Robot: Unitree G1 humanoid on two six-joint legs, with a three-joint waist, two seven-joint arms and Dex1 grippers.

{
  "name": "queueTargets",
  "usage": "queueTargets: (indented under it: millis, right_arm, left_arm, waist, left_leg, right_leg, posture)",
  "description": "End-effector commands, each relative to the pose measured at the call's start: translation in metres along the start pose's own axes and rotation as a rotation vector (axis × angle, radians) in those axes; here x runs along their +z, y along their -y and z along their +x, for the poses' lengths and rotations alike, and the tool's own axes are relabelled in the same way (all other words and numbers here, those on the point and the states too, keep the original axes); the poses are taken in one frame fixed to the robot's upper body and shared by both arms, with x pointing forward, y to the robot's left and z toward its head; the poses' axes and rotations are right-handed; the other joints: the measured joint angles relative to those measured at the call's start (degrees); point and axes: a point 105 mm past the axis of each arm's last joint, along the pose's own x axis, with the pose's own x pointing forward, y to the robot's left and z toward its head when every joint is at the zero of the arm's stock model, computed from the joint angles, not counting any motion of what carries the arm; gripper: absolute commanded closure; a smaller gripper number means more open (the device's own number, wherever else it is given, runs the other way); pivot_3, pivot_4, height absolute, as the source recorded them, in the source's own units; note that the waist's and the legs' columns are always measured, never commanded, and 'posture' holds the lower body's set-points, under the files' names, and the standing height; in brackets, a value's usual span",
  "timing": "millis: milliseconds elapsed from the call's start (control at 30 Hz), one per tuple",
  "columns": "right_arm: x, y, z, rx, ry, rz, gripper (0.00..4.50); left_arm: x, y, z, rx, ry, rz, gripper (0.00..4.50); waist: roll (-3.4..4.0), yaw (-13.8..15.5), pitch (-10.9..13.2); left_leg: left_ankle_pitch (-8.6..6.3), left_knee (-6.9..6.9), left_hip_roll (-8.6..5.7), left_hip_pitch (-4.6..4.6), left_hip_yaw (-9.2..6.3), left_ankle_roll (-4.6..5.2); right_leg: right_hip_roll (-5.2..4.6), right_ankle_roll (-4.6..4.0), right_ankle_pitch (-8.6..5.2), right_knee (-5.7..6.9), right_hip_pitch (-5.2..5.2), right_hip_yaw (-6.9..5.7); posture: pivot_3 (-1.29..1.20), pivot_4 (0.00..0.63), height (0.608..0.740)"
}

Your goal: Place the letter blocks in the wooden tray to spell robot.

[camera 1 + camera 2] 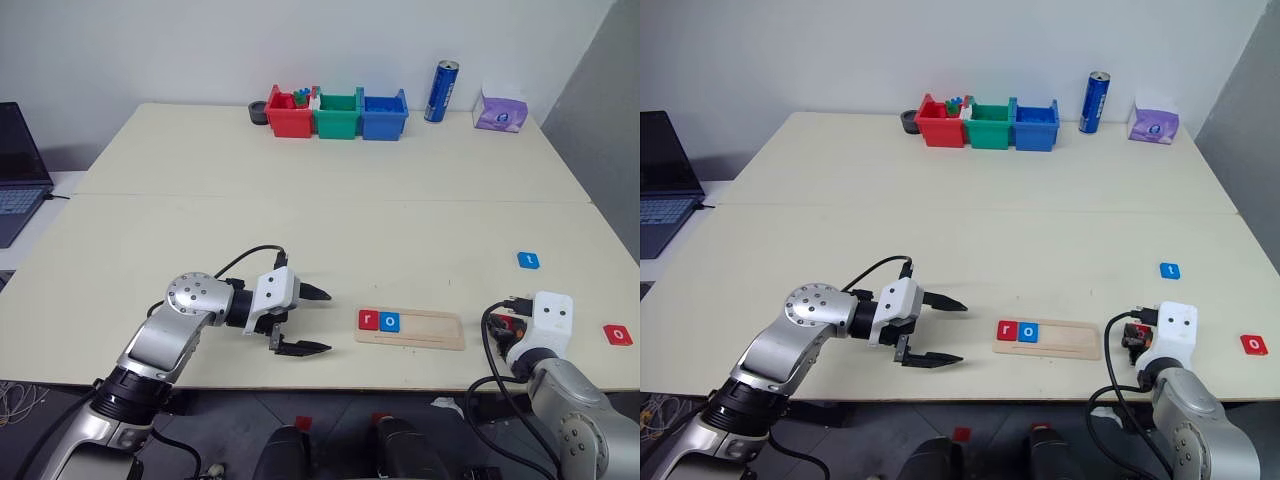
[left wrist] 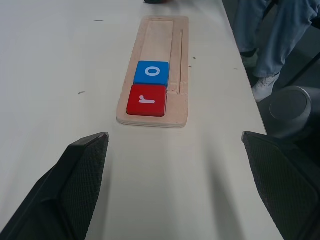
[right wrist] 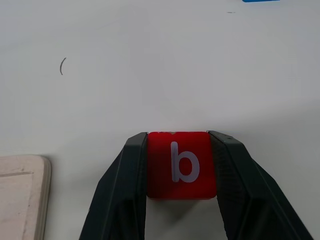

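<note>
1. Right gripper (image 3: 181,167) clamped red b block (image 3: 182,165), at 3 o'clock of wooden tray (image 1: 430,329).
2. Left gripper (image 1: 306,320) gaped wide, empty.
3. Tray held r (image 1: 368,320), o (image 1: 390,322); next: seat b beside o.

Red b block (image 3: 181,165), pale wooden tray (image 1: 430,330)

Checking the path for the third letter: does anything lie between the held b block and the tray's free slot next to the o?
Nothing visible. Bare table separates the b block, clamped in the right gripper, from the tray.
</note>
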Motion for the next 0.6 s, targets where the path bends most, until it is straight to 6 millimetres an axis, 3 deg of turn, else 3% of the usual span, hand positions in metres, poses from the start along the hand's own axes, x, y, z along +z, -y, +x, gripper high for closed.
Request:
queueTargets:
  millis: [33,233,400,600]
  right_arm:
    - [0.010,0.011,0.000,-0.054,0.052,0.045,2.03]
    - [0.043,0.010,-0.006,-0.036,0.167,0.061,0.02]
    - [0.069,0.000,-0.013,0.131,0.206,-0.042,0.02]
    - [0.074,0.012,-0.019,0.434,0.071,-0.458,0.02]
  left_arm:
    - [0.006,-0.001,0.000,0.002,0.015,0.036,0.00]
    - [0.007,0.000,0.001,0.003,0.021,0.025,0.00]
    - [0.005,0.001,0.002,0.002,0.011,0.032,0.00]
    - [0.006,0.000,0.004,0.001,0.013,0.034,0.00]
  waist:
    - [0.00,-0.01,0.00]
    - [0.01,-0.02,0.01]
    - [0.01,-0.04,0.01]
    - [-0.03,0.15,0.07]
  left_leg:
    - [0.00,0.00,0.01,0.00,0.00,0.00]
    - [0.00,-0.02,0.02,-0.01,0.01,0.00]
    - [0.00,-0.02,0.01,-0.02,0.01,0.00]
    - [-0.01,0.00,-0.08,-0.07,0.05,0.02]
  right_leg:
    - [0.01,0.00,0.00,0.00,0.00,0.00]
    - [0.04,-0.01,0.00,0.02,-0.01,0.00]
    - [0.04,0.00,0.00,0.01,-0.01,-0.02]
    - [-0.01,0.00,-0.01,-0.09,0.02,-0.07]
  posture:
    - [0.00,0.150,0.740]
    - [0.00,0.150,0.740]
    - [0.00,0.150,0.740]
    - [0.00,0.150,0.740]
